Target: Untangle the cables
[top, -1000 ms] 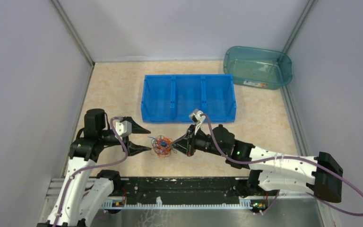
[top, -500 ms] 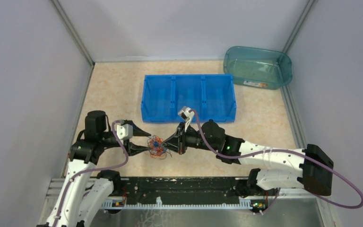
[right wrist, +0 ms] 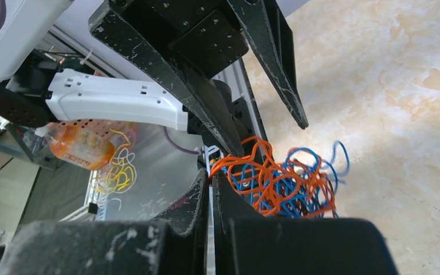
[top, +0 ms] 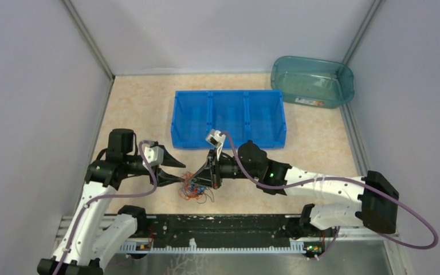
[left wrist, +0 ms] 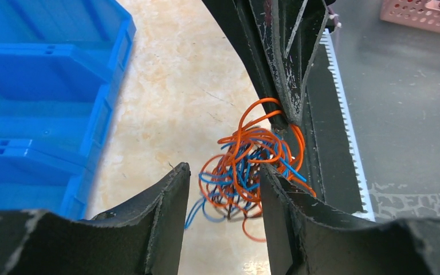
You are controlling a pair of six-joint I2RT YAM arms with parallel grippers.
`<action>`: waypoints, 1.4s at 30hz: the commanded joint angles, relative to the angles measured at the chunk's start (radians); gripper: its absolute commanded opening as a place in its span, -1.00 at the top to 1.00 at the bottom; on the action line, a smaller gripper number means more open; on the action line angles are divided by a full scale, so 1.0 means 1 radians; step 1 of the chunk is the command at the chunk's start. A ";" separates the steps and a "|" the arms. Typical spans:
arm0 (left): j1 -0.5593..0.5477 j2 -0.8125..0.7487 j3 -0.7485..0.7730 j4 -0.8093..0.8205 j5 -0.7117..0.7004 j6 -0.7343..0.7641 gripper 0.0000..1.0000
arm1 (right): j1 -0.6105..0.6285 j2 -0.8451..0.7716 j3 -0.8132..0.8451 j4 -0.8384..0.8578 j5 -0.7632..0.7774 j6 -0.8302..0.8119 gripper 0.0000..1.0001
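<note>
Bench (top: pixel 137 109): 3-compartment bin (top: pixel 229 92) at centre, mid-depth, its long side running left to right; tub (top: pixel 312 58) behind it and to its right, in the far right corner, touching the bin. Cables (top: pixel 193 192): 1 tangle before the bin's left end, between bin and front rail (top: pixel 217 226), nearer the rail. Left fingers (top: pixel 172 158) reach in from the left, 1 on each side of the tangle; right fingers (top: pixel 203 175) reach in from the right, tips together on a strand at the tangle's top.
</note>
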 commanded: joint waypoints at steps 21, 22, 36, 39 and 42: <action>-0.069 -0.031 0.075 -0.137 -0.029 0.095 0.05 | 0.016 -0.055 0.049 -0.015 0.015 -0.052 1.00; -0.069 -0.022 0.090 -0.167 -0.025 0.116 -0.09 | 0.016 -0.055 0.048 -0.014 0.008 -0.053 1.00; -0.068 0.043 0.216 -0.251 -0.045 0.168 -0.29 | 0.016 -0.032 0.069 -0.014 -0.050 -0.050 1.00; -0.069 -0.017 0.121 -0.059 -0.076 0.027 -0.20 | 0.016 -0.024 0.075 -0.005 -0.048 -0.048 1.00; -0.071 -0.091 0.035 0.106 -0.112 -0.104 -0.09 | 0.016 -0.013 0.085 0.006 -0.050 -0.046 1.00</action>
